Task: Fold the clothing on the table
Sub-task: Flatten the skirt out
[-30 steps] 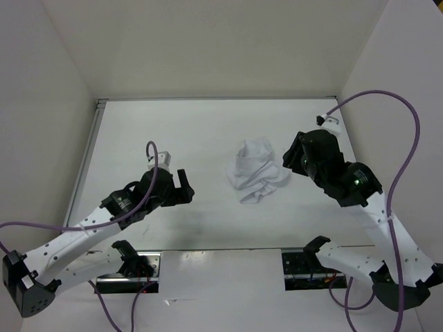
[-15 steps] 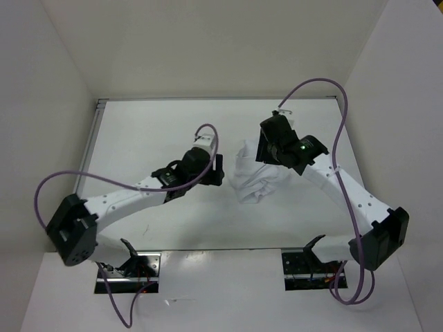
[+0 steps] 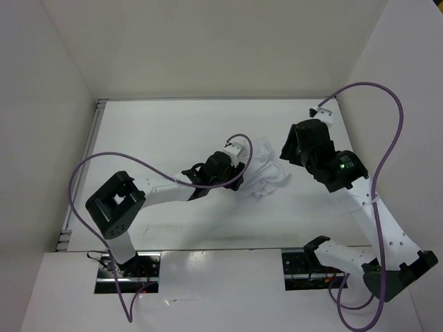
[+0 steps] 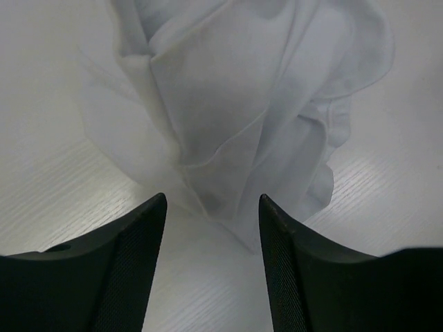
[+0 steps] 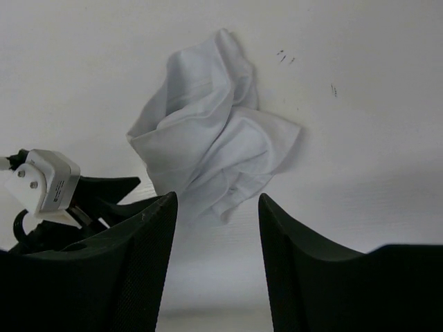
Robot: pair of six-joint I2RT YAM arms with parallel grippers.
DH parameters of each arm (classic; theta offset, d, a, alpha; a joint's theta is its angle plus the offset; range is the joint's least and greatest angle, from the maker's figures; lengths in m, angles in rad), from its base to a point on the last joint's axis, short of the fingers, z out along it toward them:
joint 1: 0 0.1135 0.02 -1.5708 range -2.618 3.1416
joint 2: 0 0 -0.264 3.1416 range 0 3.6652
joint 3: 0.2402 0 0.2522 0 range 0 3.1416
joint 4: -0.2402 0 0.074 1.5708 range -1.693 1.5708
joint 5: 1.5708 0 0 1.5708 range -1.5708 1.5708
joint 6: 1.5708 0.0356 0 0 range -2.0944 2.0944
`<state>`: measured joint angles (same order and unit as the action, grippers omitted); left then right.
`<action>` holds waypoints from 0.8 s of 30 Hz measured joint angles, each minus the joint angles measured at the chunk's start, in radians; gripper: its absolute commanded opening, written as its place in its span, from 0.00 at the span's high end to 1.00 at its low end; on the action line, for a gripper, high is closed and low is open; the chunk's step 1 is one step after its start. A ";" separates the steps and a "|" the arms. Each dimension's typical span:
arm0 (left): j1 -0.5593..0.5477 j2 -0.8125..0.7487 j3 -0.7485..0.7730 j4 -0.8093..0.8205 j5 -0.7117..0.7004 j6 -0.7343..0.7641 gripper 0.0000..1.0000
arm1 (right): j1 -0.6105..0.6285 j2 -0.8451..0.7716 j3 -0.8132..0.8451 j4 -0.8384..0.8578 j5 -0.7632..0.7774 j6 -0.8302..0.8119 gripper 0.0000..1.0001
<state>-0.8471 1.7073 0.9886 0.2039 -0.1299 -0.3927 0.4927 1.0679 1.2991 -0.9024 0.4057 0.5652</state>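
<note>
- Two robot arms were seen reaching over the table, a large flat white surface enclosed by white upright walls.
- One small white garment, the clothing, was found crumpled in a loose heap on the table, right of centre and between the two arms. No neat fold had yet been made.
- The left gripper was set low at the left edge of the heap. Its two dark fingers were spread apart, a thin corner of fabric lay in the gap, and nothing was pinched. This placement was judged to be a set-up for taking hold of that edge so the heap could be drawn out flat.
- The right gripper was held higher, off the heap's right side and apart from it, and was tilted toward the fabric. Its jaws were only part open, and nothing was held between them. It was judged to be placed for taking an opposite edge.
- The thin, limp cloth was bunched into overlapping layers, with a hem curling at one side. A single layer was therefore judged hard to separate.
- No container of any kind was visible. No bin, tray or basket was seen, and nothing was stored inside anything.
</note>
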 measured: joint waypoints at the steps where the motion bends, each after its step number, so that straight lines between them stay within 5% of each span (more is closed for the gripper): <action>1: 0.000 0.015 0.010 0.013 0.002 0.001 0.36 | -0.005 -0.006 -0.003 -0.003 0.002 -0.002 0.44; 11: 0.000 0.153 0.075 0.092 -0.042 0.004 0.48 | -0.044 -0.049 -0.050 -0.038 -0.004 -0.014 0.44; 21: 0.000 0.159 0.080 0.119 -0.168 0.029 0.48 | -0.044 -0.080 -0.072 -0.044 -0.042 -0.015 0.44; 24: 0.000 0.159 0.085 0.117 -0.172 0.040 0.74 | -0.044 -0.080 -0.084 -0.045 -0.061 -0.014 0.44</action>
<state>-0.8471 1.8668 1.0737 0.3206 -0.3016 -0.3531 0.4488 0.9878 1.2148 -0.9474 0.3450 0.5510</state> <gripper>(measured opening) 0.409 0.561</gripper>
